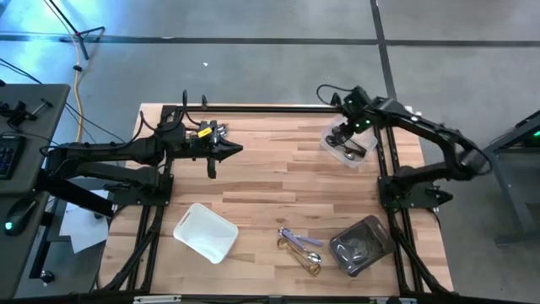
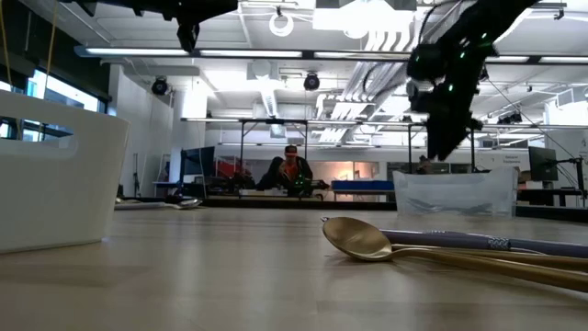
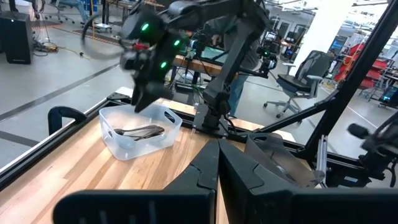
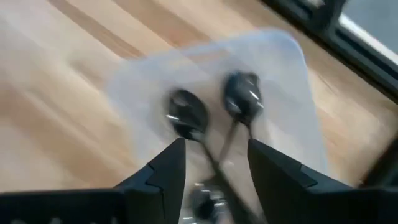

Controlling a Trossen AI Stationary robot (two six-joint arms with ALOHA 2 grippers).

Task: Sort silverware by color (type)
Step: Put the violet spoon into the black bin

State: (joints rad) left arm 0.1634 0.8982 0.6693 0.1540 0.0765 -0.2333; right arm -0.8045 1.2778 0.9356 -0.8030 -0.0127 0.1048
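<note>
High view: right hand (image 1: 342, 135), fingers apart and empty, hovers over the clear tray (image 1: 330, 145) at upper right holding dark spoons (image 4: 214, 118). Left hand (image 1: 226, 151) waits closed at upper left; gold and silver silverware (image 1: 301, 248) lies on the tabletop (image 1: 270, 186) at lower centre.

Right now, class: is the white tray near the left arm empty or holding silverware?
Empty: the high view shows the white tray with a bare interior and no silverware, which lies apart.
</note>
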